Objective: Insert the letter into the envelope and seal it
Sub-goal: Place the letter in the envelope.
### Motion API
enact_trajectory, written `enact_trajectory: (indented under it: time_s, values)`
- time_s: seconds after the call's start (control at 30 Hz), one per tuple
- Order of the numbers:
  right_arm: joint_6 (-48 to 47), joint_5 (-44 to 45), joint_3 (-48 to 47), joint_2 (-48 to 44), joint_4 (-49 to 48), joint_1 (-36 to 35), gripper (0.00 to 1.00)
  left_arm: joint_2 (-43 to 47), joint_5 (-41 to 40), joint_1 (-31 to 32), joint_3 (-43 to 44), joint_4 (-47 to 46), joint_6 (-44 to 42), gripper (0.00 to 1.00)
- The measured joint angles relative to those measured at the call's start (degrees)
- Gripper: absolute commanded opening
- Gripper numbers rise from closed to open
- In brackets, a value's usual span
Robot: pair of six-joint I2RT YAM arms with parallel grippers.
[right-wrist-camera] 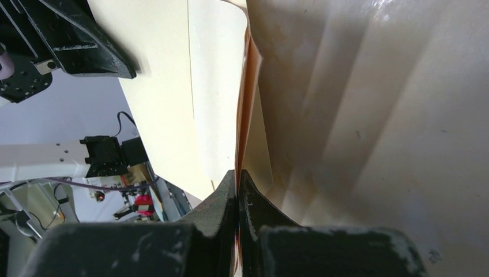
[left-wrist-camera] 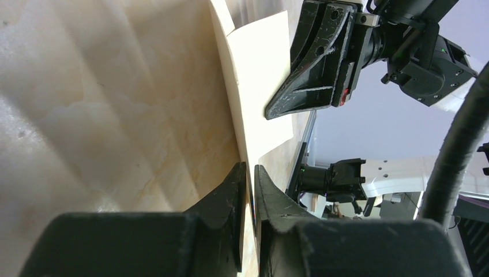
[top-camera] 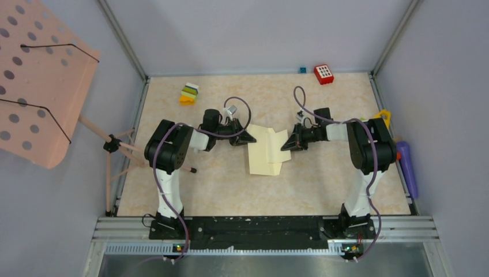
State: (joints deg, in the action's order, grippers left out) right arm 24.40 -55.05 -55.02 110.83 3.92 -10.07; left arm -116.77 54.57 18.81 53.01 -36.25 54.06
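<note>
While both arms reach in from the near edge of the table [top-camera: 173, 184], the envelope [top-camera: 266, 153] rests in the middle of it, between the two pincers. The left pincer [top-camera: 247, 137] is at the envelope's left edge and pinches it (the paper runs right in between its fingers). The right pincer [top-camera: 286, 144] is squeezed tight on the envelope's right edge. Farther back and left of the envelope sits a yellow and green block stack [top-camera: 189, 93]. Farther back and right of the envelope is a red block [top-camera: 324, 74].

left claw [top-camera: 252, 138]: low, pointing inward, jaws pinched nearly together; right claw [top-camera: 284, 145]: low, facing it, jaws clamped tight
</note>
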Motion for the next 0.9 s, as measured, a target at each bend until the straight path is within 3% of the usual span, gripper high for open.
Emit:
enact_trajectory:
  time_s: [0.4, 0.9]
  values:
    - [-8.0, 2.8, -1.7, 0.0, 4.7, 1.0, 0.00, 0.0, -0.2, 0.0, 0.0, 3.3, -1.8, 0.15]
    - [-9.9, 4.4, -1.7, 0.0, 5.4, 0.1, 0.00, -1.2, -0.5, 0.0, 0.2, 5.1, -3.0, 0.15]
